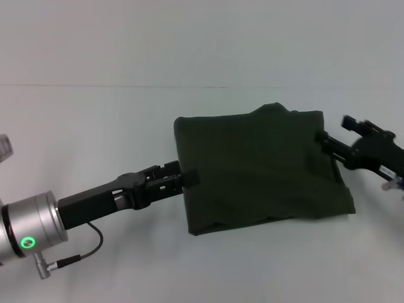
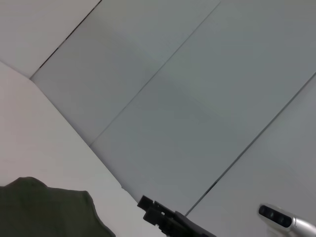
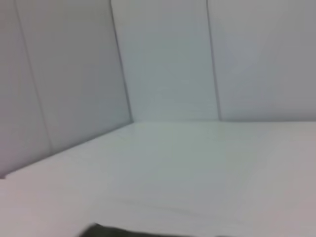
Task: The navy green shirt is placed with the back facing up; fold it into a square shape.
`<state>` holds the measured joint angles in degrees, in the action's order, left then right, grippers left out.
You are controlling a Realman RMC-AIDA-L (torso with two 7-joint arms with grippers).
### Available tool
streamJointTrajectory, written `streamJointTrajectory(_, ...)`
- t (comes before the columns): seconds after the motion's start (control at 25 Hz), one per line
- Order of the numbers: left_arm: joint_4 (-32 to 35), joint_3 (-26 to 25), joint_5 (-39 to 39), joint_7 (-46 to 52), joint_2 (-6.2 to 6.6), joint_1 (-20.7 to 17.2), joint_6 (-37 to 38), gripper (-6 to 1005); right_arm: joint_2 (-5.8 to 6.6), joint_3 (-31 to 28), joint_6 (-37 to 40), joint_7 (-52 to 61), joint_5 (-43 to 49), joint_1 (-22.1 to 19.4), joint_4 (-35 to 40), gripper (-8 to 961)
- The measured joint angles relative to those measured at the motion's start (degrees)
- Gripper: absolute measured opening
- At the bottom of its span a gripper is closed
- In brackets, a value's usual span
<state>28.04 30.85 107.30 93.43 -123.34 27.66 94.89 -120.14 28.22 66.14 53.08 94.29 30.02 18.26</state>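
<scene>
left claw (image 1: 188,178): tips merge with navy green shirt (image 1: 259,167) edge, grip unclear | right claw (image 1: 324,139): fingers unreadable, arm cut by frame edge | right wrist view: blurred, only dark sliver visible

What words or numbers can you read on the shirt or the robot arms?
None can be read. The green shirt lies folded on the white table with only plain cloth showing, no letters. The left gripper and right gripper at its two sides carry no readable labels. The green light on the left arm is a glowing ring, not a word.
</scene>
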Motion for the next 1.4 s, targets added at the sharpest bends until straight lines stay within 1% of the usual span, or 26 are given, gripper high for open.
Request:
streamJointTrajectory(0.08, 0.00, 0.00, -0.04, 0.00, -0.10, 0.17, -0.10, 909, -0.04, 0.68, -0.32, -0.44, -0.33, 1.78, -1.42, 775)
streamJointTrajectory(0.12, -0.01, 0.01, -0.05, 0.00, -0.11, 0.19, -0.10, 908, -0.05, 1.59, -1.82, -0.95, -0.30, 4.09, -3.15, 774)
streamJointTrajectory(0.16, 0.00, 0.01, -0.10, 0.00, -0.15, 0.25, -0.15, 907, -0.07, 1.94, -3.04, -1.38, -0.30, 5.19, -4.10, 774)
streamJointTrajectory(0.2, 0.00, 0.00, -0.13, 0.00, -0.16, 0.29, -0.17, 906, -0.07, 1.94, -3.04, -1.38, -0.30, 5.19, -4.10, 774)
streamJointTrajectory(0.24, 0.00, 0.00, -0.13, 0.00, -0.16, 0.29, -0.17, 905, -0.12, 2.22, -4.23, -1.89, -0.29, 6.21, -4.91, 774)
streamJointTrajectory(0.36, -0.08, -0.01, -0.15, 0.00, -0.23, 0.47, -0.23, 902, -0.17, 2.35, -9.70, -3.07, -0.26, 8.92, -7.24, 774)
streamJointTrajectory(0.44, -0.10, -0.14, -0.20, -0.01, -0.23, 0.47, -0.24, 900, -0.18, 2.35, -12.60, -3.22, -0.35, 9.60, -7.86, 774)
streamJointTrajectory(0.76, -0.10, -0.41, -0.43, -0.09, -0.25, 0.34, -0.24, 892, -0.13, 1.67, -19.83, -2.89, -0.52, 9.68, -7.69, 774)
streamJointTrajectory(1.0, -0.09, -0.22, -0.43, -0.09, -0.33, 0.47, -0.24, 886, 0.00, 1.50, -22.27, -2.87, -0.59, 9.42, -7.51, 774)
streamJointTrajectory(1.16, -0.11, -0.18, -0.39, -0.09, -0.40, 0.41, -0.23, 882, 0.02, 1.14, -22.30, -2.43, -4.84, 9.02, -7.52, 775)
streamJointTrajectory(1.28, -0.15, -0.12, -0.37, -0.09, -0.45, 0.35, -0.23, 880, 0.22, 1.22, -20.93, 1.54, -8.85, 8.19, -7.53, 775)
streamJointTrajectory(1.4, -0.43, -0.10, -0.35, -0.21, -0.50, 0.29, -0.23, 877, 0.49, 2.59, -20.63, 8.22, -8.75, 8.35, -7.29, 775)
